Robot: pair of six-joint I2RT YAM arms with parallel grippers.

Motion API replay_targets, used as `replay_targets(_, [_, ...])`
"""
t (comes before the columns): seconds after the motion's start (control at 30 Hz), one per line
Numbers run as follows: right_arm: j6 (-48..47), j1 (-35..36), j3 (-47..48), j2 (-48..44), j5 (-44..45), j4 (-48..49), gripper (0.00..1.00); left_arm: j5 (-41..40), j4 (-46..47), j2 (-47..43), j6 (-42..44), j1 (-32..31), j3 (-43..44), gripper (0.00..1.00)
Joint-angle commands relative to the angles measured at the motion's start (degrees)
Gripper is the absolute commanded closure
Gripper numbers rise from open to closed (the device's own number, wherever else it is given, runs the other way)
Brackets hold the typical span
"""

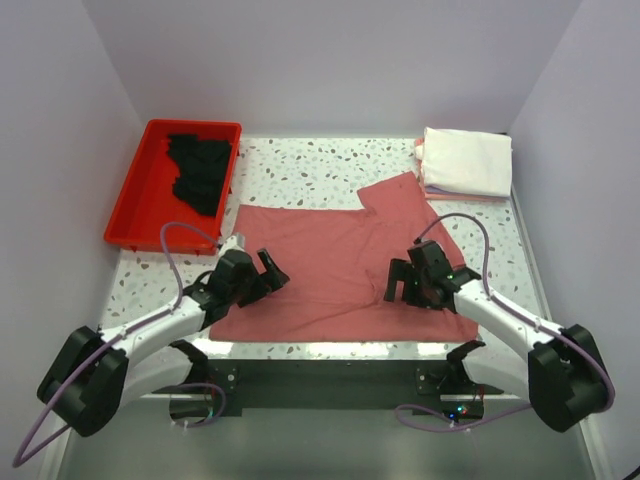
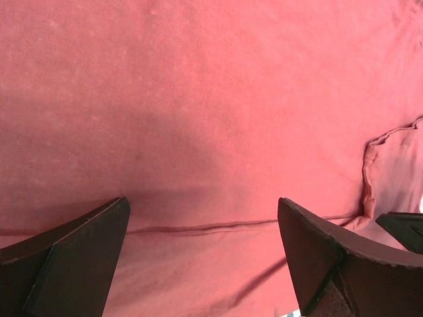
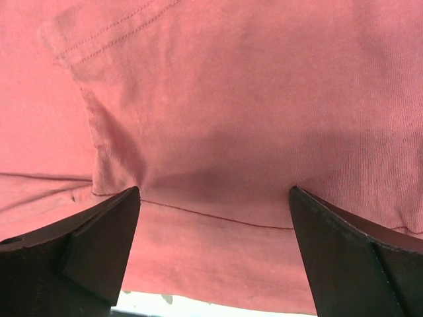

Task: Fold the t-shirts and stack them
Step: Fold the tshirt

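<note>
Dusty-rose t-shirt (image 1: 330, 270) spread flat in the middle of the table (image 1: 300, 175), one sleeve toward the far right. Left gripper (image 1: 266, 276) and right gripper (image 1: 402, 284) low over its near half, jaws apart, nothing held. First fold looks not yet begun. Next: pinch the near hem on both sides together, then lift evenly. Folded white stack (image 1: 465, 160) in the far right corner; black shirts (image 1: 200, 168) in the red tray (image 1: 130, 215).

One rose t-shirt (image 1: 330, 260), one black heap (image 1: 200, 165), one folded stack (image 1: 465, 160), one tray (image 1: 130, 215) and two pincers (image 1: 270, 270) (image 1: 408, 288) show.

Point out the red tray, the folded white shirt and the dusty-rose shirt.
red tray (image 1: 145, 205): top view, bare floor.
folded white shirt (image 1: 465, 160): top view, top face.
dusty-rose shirt (image 1: 330, 260): top view, middle of body.
</note>
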Motion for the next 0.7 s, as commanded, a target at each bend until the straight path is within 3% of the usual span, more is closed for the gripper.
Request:
replay_targets(0.0, [6.28, -0.18, -2.49, -3.63, -1.93, -10.68, 0.01, 1.79, -12.45, -2.72, -5.45, -1.98, -4.53, 0.0])
replay_targets(0.2, [5.14, -0.27, -1.62, -11.46, -4.81, -15.27, 0.01, 2.15, -17.9, -9.22, -7.3, -3.03, -2.45, 0.0])
replay_targets(0.33, [-1.26, -0.18, 6.2, -12.79, -3.95, -13.07, 0.01, -8.36, -23.08, -10.03, -2.74, -3.03, 8.36, 0.0])
replay_targets(0.53, [-5.32, -0.27, 15.96, -9.71, -0.69, -6.93, 0.01, -26.47, -30.28, -0.47, 0.34, -2.16, 26.38, 0.0])
replay_targets(0.67, [-5.85, -0.18, 16.94, -7.69, -2.18, -3.75, 0.01, -28.0, -33.11, 13.22, 2.72, 2.06, 37.28, 0.0])
